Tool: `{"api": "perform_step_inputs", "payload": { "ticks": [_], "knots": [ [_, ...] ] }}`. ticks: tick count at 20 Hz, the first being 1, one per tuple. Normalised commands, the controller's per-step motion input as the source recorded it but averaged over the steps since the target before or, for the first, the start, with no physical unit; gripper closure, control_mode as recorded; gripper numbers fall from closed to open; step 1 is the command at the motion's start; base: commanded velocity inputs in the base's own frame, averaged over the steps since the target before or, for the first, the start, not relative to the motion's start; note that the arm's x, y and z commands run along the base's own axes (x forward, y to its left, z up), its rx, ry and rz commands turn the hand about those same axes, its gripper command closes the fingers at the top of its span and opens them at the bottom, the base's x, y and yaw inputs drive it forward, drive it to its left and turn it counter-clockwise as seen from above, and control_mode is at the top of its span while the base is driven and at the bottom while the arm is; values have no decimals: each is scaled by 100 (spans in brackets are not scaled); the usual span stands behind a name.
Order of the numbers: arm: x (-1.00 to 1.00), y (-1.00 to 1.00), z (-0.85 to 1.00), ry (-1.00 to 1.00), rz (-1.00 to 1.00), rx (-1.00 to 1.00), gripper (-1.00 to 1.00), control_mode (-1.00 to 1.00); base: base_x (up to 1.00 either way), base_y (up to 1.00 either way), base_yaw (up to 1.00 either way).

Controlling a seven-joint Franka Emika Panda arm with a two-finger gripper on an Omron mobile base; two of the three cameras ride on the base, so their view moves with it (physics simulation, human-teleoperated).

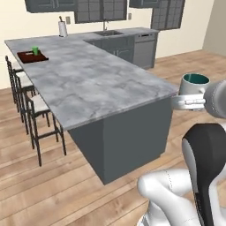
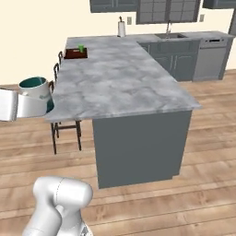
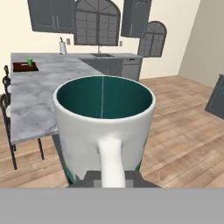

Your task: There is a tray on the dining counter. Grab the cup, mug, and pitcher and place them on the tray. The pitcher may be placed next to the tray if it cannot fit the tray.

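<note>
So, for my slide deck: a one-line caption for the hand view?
Tool shut on the white mug's handle, carried upright, dining counter beyond.

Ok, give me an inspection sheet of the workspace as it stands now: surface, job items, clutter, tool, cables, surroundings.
Surface: long grey-white veined marble dining counter, mostly bare.
Job's things: dark reddish-brown tray at the counter's far end with the small bright green cup on it; white mug with teal inside carried upright in the air, off the counter; pitcher nothing seen.
Clutter: paper towel roll by the far wall.
Tool: the tool is shut on the mug's handle.
Cables: nothing seen.
Surroundings: dark stools along the counter, sink, grey cabinets, wooden floor.
</note>
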Motion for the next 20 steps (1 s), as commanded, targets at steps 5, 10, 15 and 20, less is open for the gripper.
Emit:
{"api": "perform_step_inputs", "payload": {
  "ticks": [5,10,15,20],
  "knots": [
    [0,0,0,0,0,0,100,100,18,100,0],
    [0,0,0,0,0,0,100,100,26,100,0],
    [0,0,0,0,0,0,100,100,32,100,-6],
    [0,0,0,0,0,0,100,100,80,100,-10]
  ]
}}
